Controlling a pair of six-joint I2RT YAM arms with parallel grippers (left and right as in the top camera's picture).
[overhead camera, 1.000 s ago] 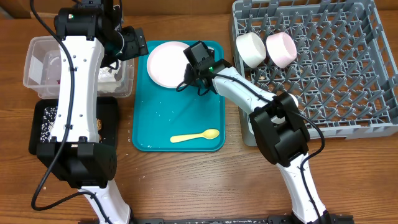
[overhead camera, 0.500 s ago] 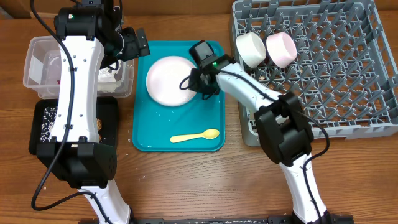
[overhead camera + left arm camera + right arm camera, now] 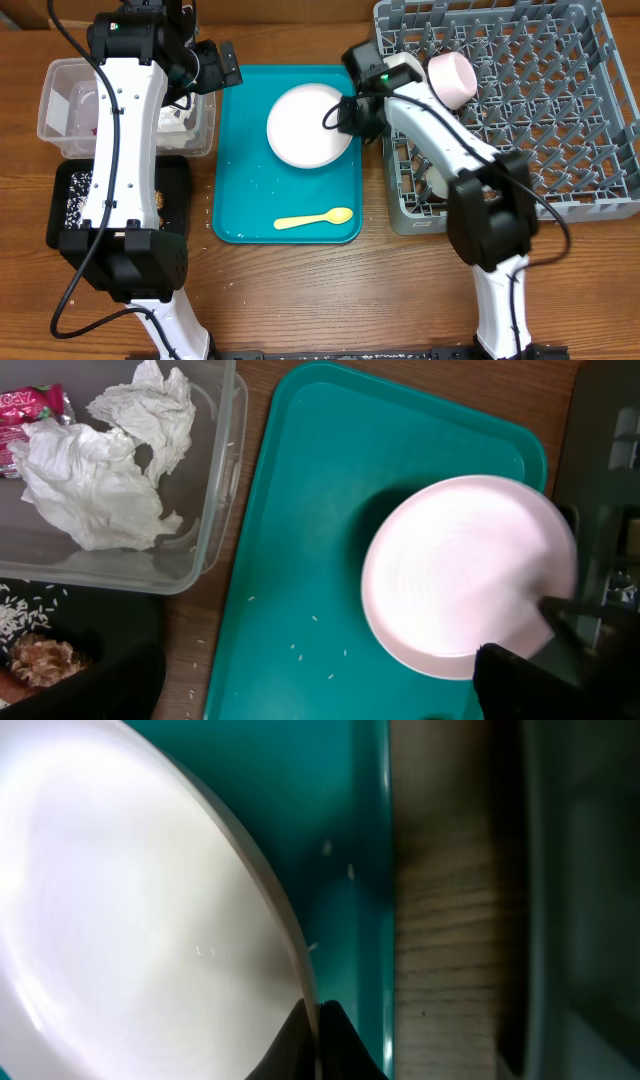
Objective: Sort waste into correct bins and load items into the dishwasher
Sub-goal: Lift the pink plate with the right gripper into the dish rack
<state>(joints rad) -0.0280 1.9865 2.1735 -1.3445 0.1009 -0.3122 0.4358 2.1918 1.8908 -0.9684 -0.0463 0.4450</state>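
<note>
Pale pink round plate (image 3: 305, 128) sits over the far right corner of the teal plastic serving tray (image 3: 270, 190). Its shadow suggests it is lifted clear of the tray floor. The right gripper (image 3: 347, 113) has its fingers clenched on the plate's right rim, probably because a flat dish offers no other hold. That edge grip should also let it stand between the pegs of the square grey plastic dish rack (image 3: 540, 130), just right of the tray. The left gripper (image 3: 222, 65) hovers at the tray's far left corner, fingers apparently spread and empty, clear of the carry. A pale yellow spoon (image 3: 313, 218) waits at the tray's near end.
</note>
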